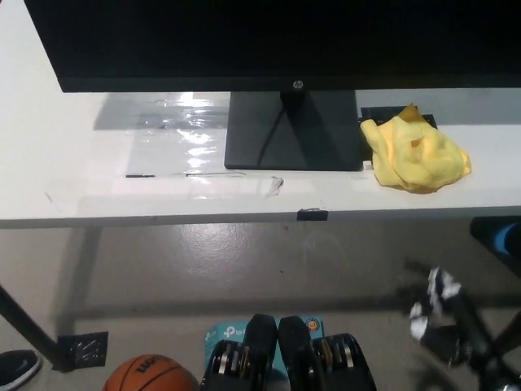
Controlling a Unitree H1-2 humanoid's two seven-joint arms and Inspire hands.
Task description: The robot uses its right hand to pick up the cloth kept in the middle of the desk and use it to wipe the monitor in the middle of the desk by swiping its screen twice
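A crumpled yellow cloth [417,151] lies on the white desk [98,175], just right of the monitor's black base [293,130]. The monitor [269,41] has a dark screen and fills the top of the head view. My black right hand [440,314] shows blurred at the lower right, below the desk's front edge and well short of the cloth, holding nothing I can see. My left hand is out of view.
A clear plastic sheet [175,134] lies on the desk left of the base. A small black tab [312,214] sits on the desk's front edge. On the floor are an orange basketball [151,375] and a black desk leg [32,330]. A blue object [506,239] shows at the right edge.
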